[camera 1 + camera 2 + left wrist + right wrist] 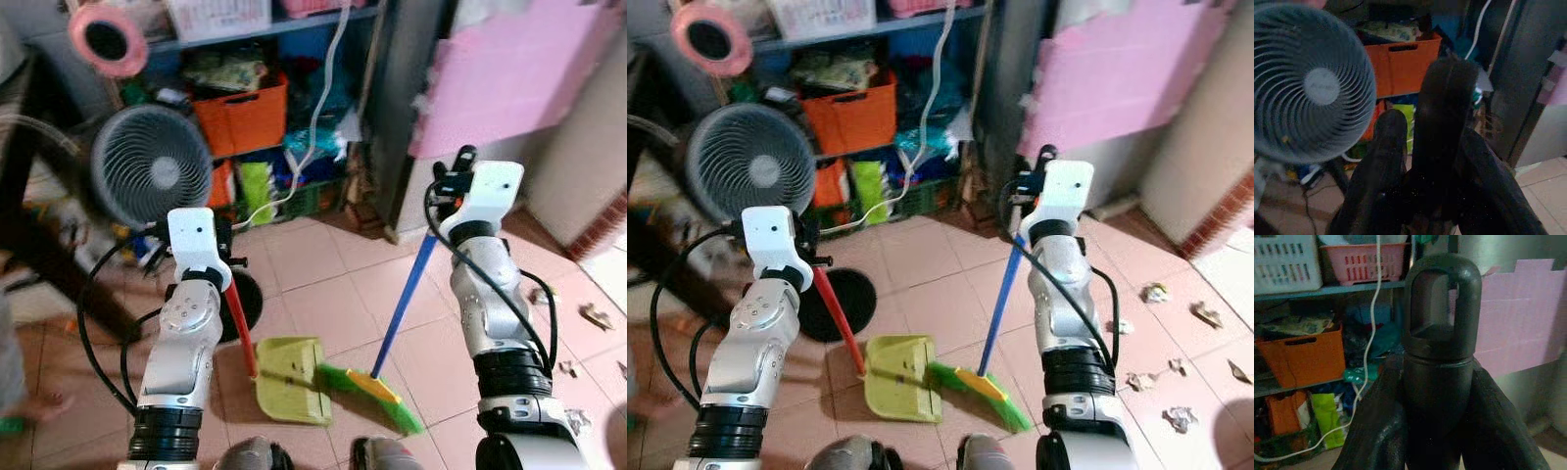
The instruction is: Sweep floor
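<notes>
A yellow-green dustpan [289,377] lies flat on the pink tiles just ahead of my feet. Its red handle [238,328] rises to my left gripper [223,257], which is shut on it. A broom with a green and yellow head [377,392] rests on the floor, touching the dustpan's right side. Its blue handle [404,299] slants up to my right gripper [453,181], which is shut on it near the black loop cap [1440,333]. In the left wrist view, black fingers [1386,161] hug the dustpan handle's dark top [1442,122].
Several crumpled paper scraps [1181,419] lie on the tiles to the right. A grey fan [152,164] with a black base [243,304] stands at the left. Behind it are cluttered shelves with an orange bin [240,116]. A pink sheet [519,69] covers the back right wall.
</notes>
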`<state>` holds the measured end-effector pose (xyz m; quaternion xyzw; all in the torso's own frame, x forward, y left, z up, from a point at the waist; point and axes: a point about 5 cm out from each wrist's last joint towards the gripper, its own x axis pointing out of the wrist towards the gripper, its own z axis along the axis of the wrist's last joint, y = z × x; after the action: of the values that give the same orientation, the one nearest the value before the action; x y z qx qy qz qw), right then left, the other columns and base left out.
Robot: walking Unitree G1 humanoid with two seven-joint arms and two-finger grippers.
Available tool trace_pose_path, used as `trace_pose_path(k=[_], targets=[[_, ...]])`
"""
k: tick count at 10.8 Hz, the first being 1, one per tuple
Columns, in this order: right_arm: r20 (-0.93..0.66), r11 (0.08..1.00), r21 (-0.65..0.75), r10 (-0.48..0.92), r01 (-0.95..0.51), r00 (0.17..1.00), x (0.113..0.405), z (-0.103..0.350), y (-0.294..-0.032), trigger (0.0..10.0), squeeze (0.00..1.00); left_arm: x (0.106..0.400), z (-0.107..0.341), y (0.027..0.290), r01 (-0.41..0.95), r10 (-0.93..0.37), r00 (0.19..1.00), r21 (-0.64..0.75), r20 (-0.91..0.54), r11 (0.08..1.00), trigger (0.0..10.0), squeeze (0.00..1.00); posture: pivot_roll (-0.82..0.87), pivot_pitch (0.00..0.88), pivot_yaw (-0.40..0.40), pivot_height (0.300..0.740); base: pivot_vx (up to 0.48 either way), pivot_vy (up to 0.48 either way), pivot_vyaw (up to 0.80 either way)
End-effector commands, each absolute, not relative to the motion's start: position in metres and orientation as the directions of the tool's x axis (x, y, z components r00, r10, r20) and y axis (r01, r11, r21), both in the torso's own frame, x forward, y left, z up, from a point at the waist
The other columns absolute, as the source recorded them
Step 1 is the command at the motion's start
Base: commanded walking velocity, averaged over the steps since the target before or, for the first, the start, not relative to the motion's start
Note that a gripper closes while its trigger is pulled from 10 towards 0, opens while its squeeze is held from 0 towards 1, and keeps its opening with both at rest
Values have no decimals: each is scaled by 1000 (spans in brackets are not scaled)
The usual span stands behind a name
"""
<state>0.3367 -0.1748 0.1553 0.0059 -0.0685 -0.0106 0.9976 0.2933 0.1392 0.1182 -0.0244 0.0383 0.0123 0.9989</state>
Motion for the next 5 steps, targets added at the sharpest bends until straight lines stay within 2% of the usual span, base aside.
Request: trace_pose_path(k=[1,5], targets=[[180,1000,-2,-7,7,984,337,164,-172,10000,0,296,136,139,-14,14,1000,-54,8,998,10000,0,-84,0,56,740,292,315,-788],[194,1000,-24,-3,8,981,336,165,-169,10000,0,295,136,137,0,0,1000,-52,6,999,10000,0,-80,0,58,740,320,350,-788]])
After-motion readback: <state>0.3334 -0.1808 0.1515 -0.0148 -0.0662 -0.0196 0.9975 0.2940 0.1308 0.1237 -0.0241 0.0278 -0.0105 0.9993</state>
